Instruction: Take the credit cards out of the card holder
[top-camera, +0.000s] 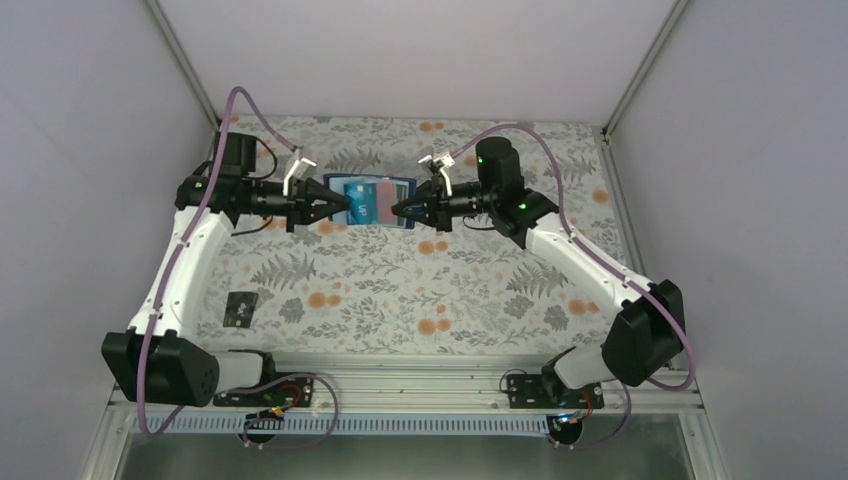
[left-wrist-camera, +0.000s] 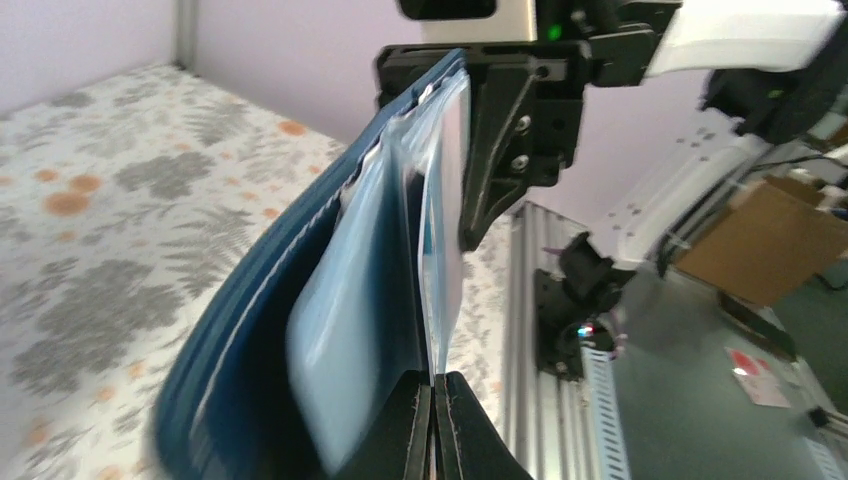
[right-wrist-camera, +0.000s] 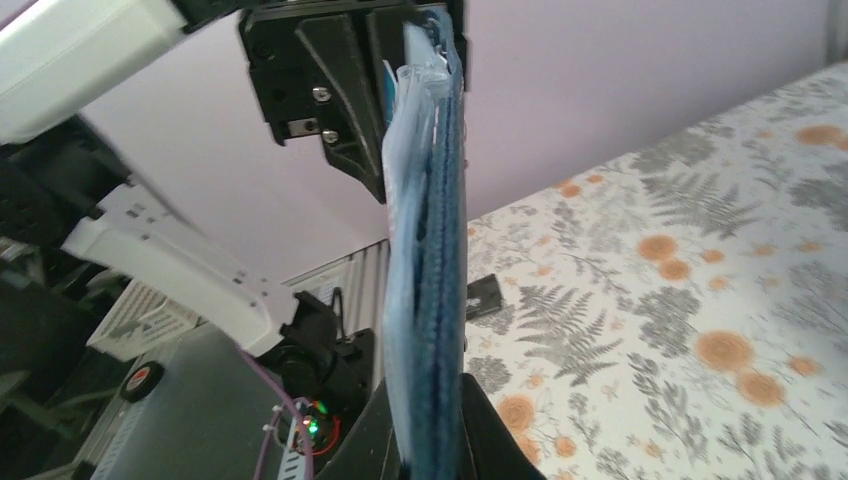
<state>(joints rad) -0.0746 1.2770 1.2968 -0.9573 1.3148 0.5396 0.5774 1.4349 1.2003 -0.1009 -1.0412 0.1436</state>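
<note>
Card holder (top-camera: 372, 202) held above table (top-camera: 400, 290) at 12 o'clock. L gripper (top-camera: 340, 208) clamped on blue card's 9 o'clock edge, R gripper (top-camera: 400, 210) clamped on holder's 3 o'clock edge. Black card (top-camera: 240, 308) lies at 8 o'clock

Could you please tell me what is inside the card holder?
The card holder shows a blue-teal card and a red card tucked inside; whatever sits behind them is covered.
</note>
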